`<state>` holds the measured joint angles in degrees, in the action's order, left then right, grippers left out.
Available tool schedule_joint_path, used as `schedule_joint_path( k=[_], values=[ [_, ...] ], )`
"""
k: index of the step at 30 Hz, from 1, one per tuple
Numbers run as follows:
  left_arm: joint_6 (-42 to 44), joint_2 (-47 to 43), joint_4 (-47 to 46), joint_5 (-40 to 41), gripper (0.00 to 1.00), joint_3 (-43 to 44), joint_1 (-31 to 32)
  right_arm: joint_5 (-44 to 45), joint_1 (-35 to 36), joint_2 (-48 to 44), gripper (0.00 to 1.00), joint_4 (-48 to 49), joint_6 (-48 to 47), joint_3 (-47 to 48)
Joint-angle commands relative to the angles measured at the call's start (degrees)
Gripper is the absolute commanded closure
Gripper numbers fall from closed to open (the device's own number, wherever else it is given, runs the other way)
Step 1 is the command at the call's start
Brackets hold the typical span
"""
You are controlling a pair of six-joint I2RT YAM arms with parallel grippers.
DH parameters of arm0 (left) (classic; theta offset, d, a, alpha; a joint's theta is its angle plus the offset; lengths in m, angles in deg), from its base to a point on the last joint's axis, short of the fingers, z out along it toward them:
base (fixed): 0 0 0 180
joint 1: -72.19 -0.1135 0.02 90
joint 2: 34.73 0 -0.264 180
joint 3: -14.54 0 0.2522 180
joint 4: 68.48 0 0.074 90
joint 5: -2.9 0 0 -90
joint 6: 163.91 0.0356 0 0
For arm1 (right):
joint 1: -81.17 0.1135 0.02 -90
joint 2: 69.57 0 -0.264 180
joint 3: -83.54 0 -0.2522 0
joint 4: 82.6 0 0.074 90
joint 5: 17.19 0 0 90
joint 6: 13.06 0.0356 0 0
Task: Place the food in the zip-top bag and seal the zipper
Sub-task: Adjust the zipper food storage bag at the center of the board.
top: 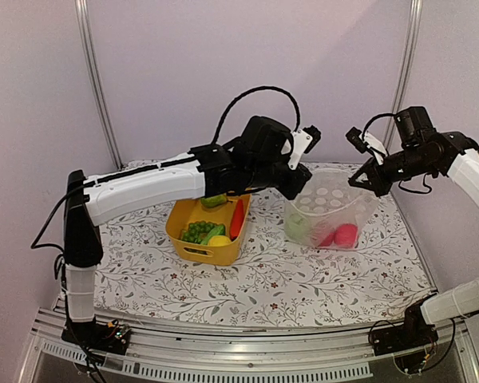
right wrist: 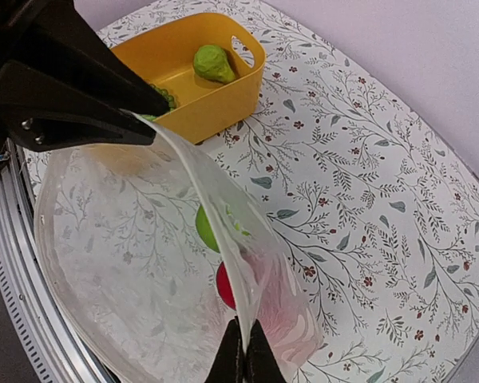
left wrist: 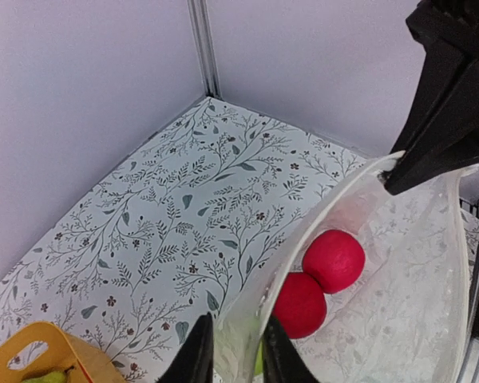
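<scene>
Zip-top bag [top: 327, 209] (food [left wrist: 333, 259] inside) between fingers [right wrist: 230, 364]

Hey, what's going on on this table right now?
The left claw is open around one side of the zip-top bag at its rim and the right claw pinches the other, with the bag open between them. Two red pieces and a green one lie inside. More food sits in the yellow basket, and the zipper isn't sealed.

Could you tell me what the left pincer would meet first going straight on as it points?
Beyond the zip-top bag rim at its tips, the left pincer would probably meet the two red toy fruits inside first, though depth is unclear.
</scene>
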<state>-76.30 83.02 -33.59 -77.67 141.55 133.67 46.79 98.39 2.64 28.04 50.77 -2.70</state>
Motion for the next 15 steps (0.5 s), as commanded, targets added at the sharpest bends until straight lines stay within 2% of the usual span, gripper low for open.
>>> schedule_joint_path(
  k=[1, 3, 6, 11, 15],
  values=[
    [0.96, 0.48, -0.85, 0.94, 0.59, 0.89, -0.73, 4.08, -0.04, 1.57, 1.0, 3.11, 1.57, -3.52],
    [0.15, 0.35, 0.27, 1.56, 0.49, 1.59, -0.67, 4.39, -0.03, 1.56, 1.0, 3.68, 2.19, -4.0],
    [-0.21, -2.84, -0.22, 2.47, 0.44, -0.78, -0.25, 3.75, 0.01, 0.91, 1.0, 3.43, 2.15, -4.11],
    [-1.31, -13.34, -5.62, 5.99, 0.37, -13.27, 0.01, 2.99, -0.03, 0.35, 1.0, 2.82, 1.53, -4.1],
    [-2.65, -20.78, -6.4, 10.67, 0.34, -22.42, -0.79, 2.43, -0.01, 0.76, 0.8, 3.02, 0.4, -4.7]
  ],
)
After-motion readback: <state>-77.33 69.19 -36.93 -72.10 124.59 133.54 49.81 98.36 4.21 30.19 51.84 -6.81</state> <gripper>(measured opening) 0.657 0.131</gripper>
